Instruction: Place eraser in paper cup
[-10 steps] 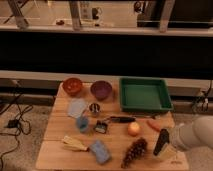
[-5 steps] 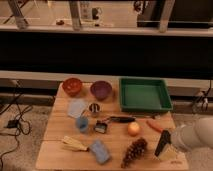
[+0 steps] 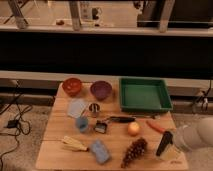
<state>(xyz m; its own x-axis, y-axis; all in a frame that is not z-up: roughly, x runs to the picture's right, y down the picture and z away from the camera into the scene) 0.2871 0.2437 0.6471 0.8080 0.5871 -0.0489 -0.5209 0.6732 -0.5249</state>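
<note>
**Gripper at front-right corner, paper cup across the desk**

Wooden desk (image 3: 54,158), crowded. Green tray (image 3: 145,95) fills the back-right corner and holds nothing visible. Red-orange bowl (image 3: 72,86) and purple bowl (image 3: 101,90) sit side by side along the back edge.

The pale arm enters from the right edge. The dark gripper (image 3: 164,143) hangs at the front-right corner, with a pale yellowish block (image 3: 171,153) right at it. My reading is that this block is the eraser, though its outline is too vague to be sure. Grip state: cannot tell.

Bunch of grapes (image 3: 134,150) lies at the front edge, left of the gripper. Blue sponge (image 3: 100,151) is further left.

The paper cup (image 3: 76,107), whitish, sits left of centre, well apart from the gripper. The metal cup (image 3: 94,108) is just beside it on the right, and the small blue cup (image 3: 81,123) is just in front.

Handling, as judged: the eraser is light, slightly rubbery and grippy, with no risk of breakage. Pinch it across the narrow sides. The cup is thin, light and easily tipped or crushed, so release from above the rim and avoid touching the wall.
</note>
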